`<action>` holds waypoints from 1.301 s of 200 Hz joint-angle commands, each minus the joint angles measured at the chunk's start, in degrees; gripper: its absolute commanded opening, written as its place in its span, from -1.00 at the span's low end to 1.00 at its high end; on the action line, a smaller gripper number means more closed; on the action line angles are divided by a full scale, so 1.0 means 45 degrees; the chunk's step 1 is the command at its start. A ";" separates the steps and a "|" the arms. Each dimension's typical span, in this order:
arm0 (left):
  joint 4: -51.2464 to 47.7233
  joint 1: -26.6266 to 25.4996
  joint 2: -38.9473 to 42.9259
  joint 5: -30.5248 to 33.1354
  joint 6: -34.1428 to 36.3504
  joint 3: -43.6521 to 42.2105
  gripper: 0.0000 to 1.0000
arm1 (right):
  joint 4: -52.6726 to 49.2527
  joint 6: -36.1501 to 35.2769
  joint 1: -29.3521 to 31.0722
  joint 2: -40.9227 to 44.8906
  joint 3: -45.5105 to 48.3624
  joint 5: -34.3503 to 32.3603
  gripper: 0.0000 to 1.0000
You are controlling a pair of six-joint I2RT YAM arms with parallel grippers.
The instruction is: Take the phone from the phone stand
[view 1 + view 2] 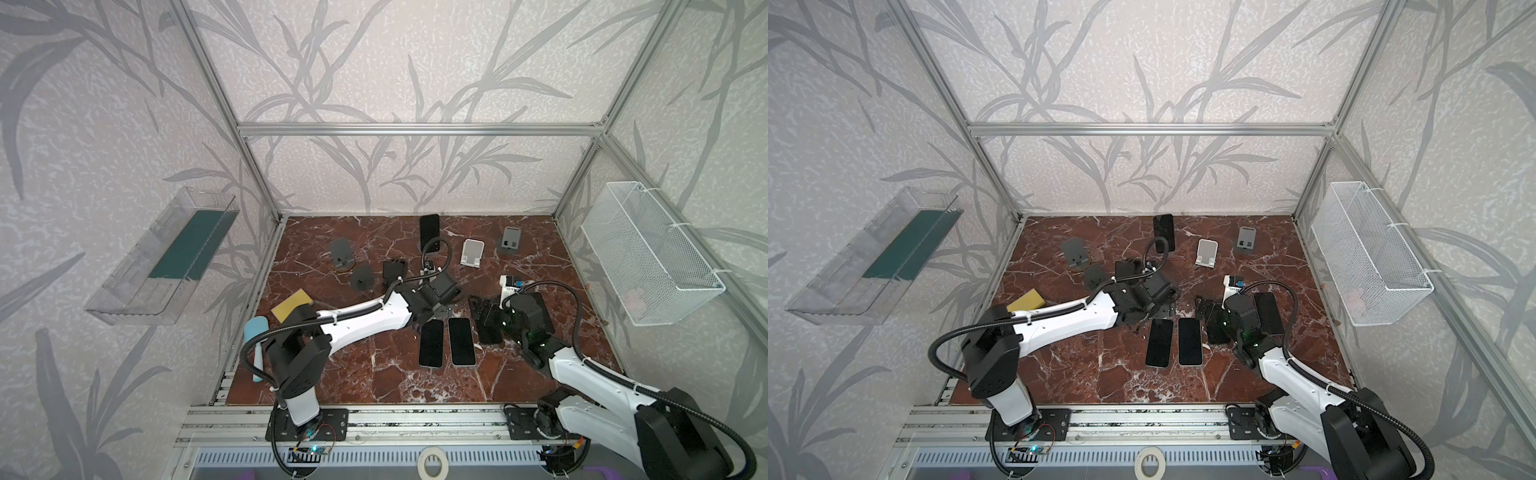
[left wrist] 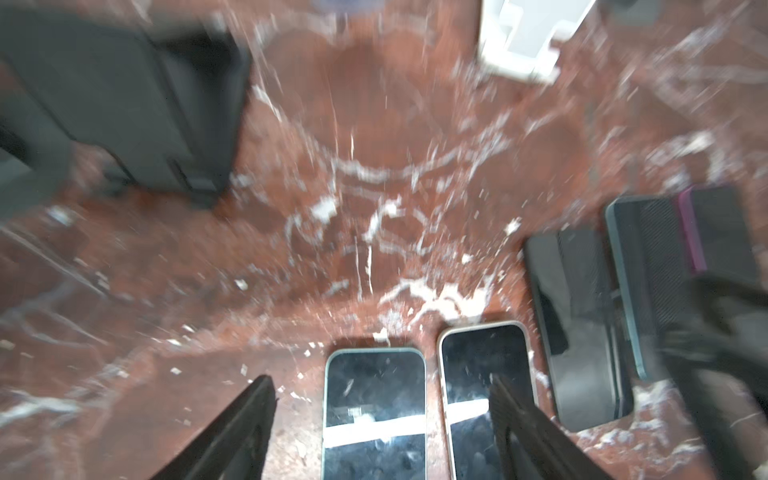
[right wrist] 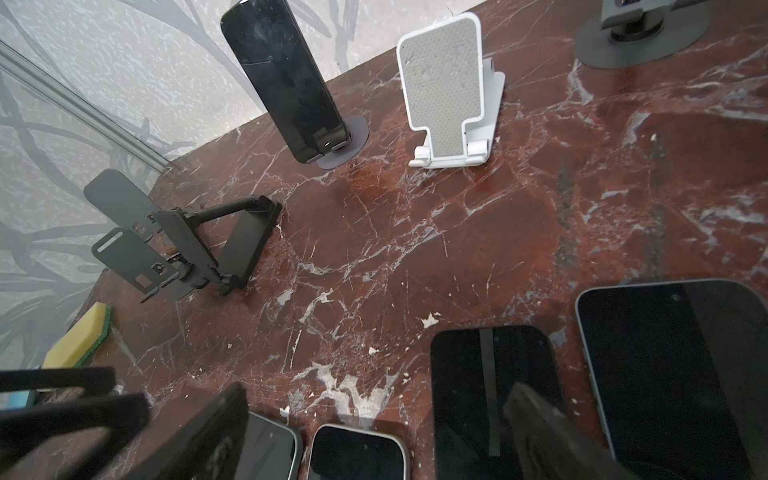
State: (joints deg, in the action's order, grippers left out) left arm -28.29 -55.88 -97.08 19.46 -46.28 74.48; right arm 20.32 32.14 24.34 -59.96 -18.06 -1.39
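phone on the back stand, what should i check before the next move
1. Phone upright in its round-based stand, not yet removed: ok.
2. Left fingers apart, nothing between them: ok.
3. Right fingers apart, empty: ok.
4. White stand beside the phone stands apart from it, leaving room: ok.
5. Table between the right fingers and the phone bare: ok.
6. How tightly the stand grips the phone: cannot tell.

Phone (image 1: 429, 230): propped on the phone stand (image 3: 353, 137), at the table's (image 1: 374, 374) 12 o'clock.
Next stand (image 1: 471, 251): placed at the phone's 4 o'clock.
Sponge (image 1: 289, 305): laid at 9 o'clock.
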 commanded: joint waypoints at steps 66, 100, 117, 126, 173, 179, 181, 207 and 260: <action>0.7269 -0.0024 0.6451 0.4100 0.5733 -0.4759 0.99 | 0.0046 0.0143 0.0082 0.0025 -0.0337 -0.0054 0.94; 0.9795 0.0230 0.7527 0.5041 0.9711 -0.5469 0.99 | 0.0156 0.0182 0.0080 -0.0107 -0.0341 0.0089 0.95; 0.9758 0.0912 0.7312 0.5759 1.0757 -0.4966 0.99 | 0.0212 0.0182 0.0080 -0.0188 -0.0356 0.0167 0.95; 0.9288 0.1567 0.7136 0.5689 1.0668 -0.4550 0.99 | 0.0212 0.0135 0.0080 -0.0210 -0.0367 0.0172 0.96; 0.6785 0.5466 0.6997 0.2839 0.6400 -0.3862 0.99 | 0.0290 -0.0688 0.0213 -0.0074 -0.0340 -0.0351 0.96; 0.6916 0.5683 0.7039 0.2487 0.6379 -0.4075 0.99 | 0.0487 -0.0560 0.0231 0.0072 -0.0269 -0.0193 0.96; 0.6957 0.5748 0.7041 0.2388 0.6379 -0.4149 0.99 | 0.0535 -0.0521 0.0225 0.0120 -0.0269 -0.0139 0.97; 0.6675 0.6142 0.7099 0.2279 0.6374 -0.4634 0.99 | -0.0833 -0.1259 0.0938 0.0375 -0.1731 -0.0748 0.97; 0.6078 0.6136 0.7695 0.1128 0.5959 -0.4556 0.95 | -0.3298 -0.2130 0.1270 -0.2758 -0.6372 -0.0469 0.99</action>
State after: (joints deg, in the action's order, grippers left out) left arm 1.30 -28.42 -64.62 27.90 -17.65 53.60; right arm 11.51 25.50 29.54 -65.82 -39.33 -3.07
